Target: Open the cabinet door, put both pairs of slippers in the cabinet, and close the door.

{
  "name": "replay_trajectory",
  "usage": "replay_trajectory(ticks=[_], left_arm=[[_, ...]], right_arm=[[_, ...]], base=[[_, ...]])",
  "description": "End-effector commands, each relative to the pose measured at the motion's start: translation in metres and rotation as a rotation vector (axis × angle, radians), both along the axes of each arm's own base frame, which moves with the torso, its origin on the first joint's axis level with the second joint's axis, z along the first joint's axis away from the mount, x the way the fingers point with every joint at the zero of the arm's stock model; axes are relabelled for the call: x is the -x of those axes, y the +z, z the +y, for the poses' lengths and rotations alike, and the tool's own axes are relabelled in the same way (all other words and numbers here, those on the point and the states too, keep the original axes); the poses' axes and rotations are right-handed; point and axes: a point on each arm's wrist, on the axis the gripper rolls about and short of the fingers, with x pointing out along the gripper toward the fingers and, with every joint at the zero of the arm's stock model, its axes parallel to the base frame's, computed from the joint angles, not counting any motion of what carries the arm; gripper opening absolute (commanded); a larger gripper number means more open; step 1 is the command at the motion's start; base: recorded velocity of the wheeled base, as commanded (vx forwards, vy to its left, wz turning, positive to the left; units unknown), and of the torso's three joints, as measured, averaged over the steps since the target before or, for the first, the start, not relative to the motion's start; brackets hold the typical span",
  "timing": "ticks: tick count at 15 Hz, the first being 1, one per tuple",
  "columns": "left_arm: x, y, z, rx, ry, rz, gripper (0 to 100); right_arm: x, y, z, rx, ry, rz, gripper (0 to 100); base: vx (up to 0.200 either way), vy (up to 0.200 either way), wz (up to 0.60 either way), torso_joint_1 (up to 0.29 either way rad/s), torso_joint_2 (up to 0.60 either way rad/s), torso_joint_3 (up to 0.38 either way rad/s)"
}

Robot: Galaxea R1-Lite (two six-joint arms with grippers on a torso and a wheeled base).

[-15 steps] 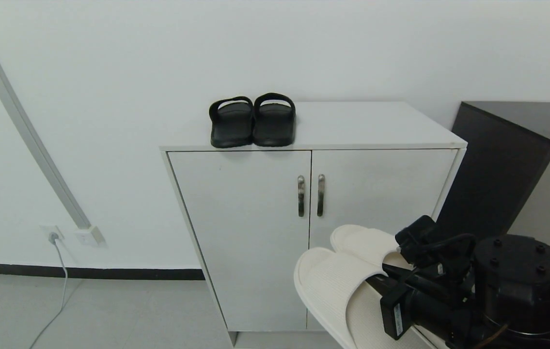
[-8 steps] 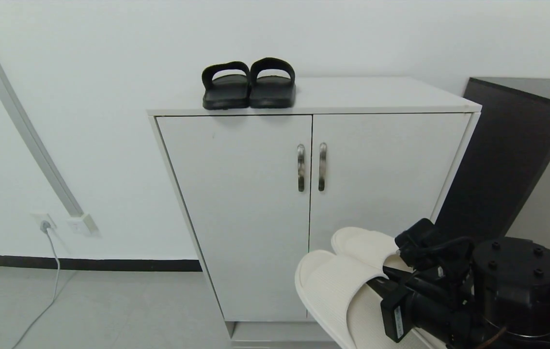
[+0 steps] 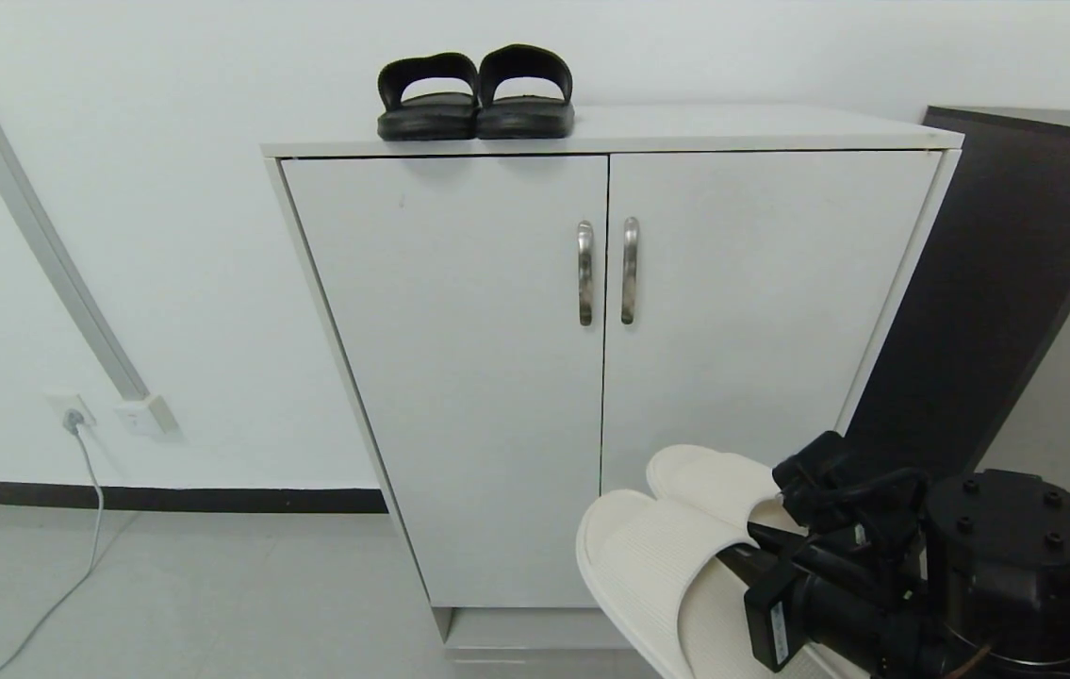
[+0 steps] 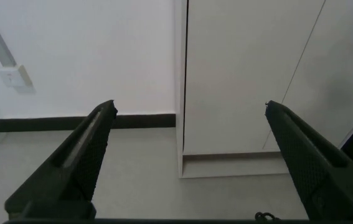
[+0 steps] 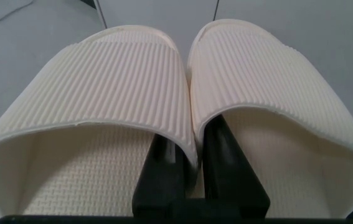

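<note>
A white cabinet (image 3: 487, 396) stands against the wall with both doors shut and two metal handles (image 3: 584, 273) side by side at the middle seam. A pair of black slippers (image 3: 476, 94) sits on its top, left of centre. In front of the right door, low down, my right gripper (image 3: 765, 552) is shut on a pair of white ribbed slippers (image 3: 666, 547). In the right wrist view its fingers (image 5: 164, 180) pinch the inner strap edges of the white slippers (image 5: 132, 81). My left gripper (image 4: 188, 155) is open with nothing between its fingers, out of the head view, back from the cabinet.
A dark cabinet (image 3: 996, 311) stands directly to the right of the white one. On the wall at the left are a slanted grey conduit (image 3: 35, 226) and a socket (image 3: 73, 415) with a cable running onto the grey floor (image 3: 167, 594).
The whole head view has shifted: the cabinet and black slippers now sit higher in the picture, so the camera has lowered. The right gripper still holds the white slippers the same way.
</note>
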Motion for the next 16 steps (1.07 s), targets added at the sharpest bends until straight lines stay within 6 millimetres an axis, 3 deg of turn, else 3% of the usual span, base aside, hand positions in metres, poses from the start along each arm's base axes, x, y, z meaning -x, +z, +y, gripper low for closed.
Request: replay_trajectory(ticks=[1, 2, 3, 9, 12, 16], left_arm=[[0.002, 0.008, 0.000, 0.003, -0.002, -0.028, 100], [0.012, 0.060, 0.000, 0.097, -0.012, -0.124, 100], [0.009, 0.085, 0.000, 0.167, -0.050, -0.061, 100], [-0.052, 0.096, -0.010, 0.164, -0.361, 0.185, 100], [-0.102, 0.107, -0.021, 0.140, -0.420, 0.210, 100], [-0.138, 0.107, -0.047, 0.102, -0.575, 0.238, 100]], right_arm=[[0.000, -0.004, 0.001, 0.016, 0.005, 0.005, 0], [0.000, -0.003, 0.001, 0.012, 0.007, -0.006, 0], [0.000, -0.001, 0.001, -0.001, 0.005, -0.017, 0], [0.001, -0.001, 0.000, 0.024, 0.009, -0.041, 0], [0.002, 0.000, 0.002, 0.025, 0.025, -0.052, 0], [0.002, 0.000, 0.003, 0.024, 0.027, -0.052, 0]], base=[[0.000, 0.000, 0.00, 0.000, 0.00, 0.000], [0.000, 0.000, 0.00, 0.000, 0.00, 0.000], [0.000, 0.000, 0.00, -0.002, 0.01, 0.051], [0.000, 0.000, 0.00, 0.000, 0.00, 0.000], [0.000, 0.000, 0.00, 0.000, 0.00, 0.000], [0.000, 0.000, 0.00, 0.000, 0.00, 0.000]])
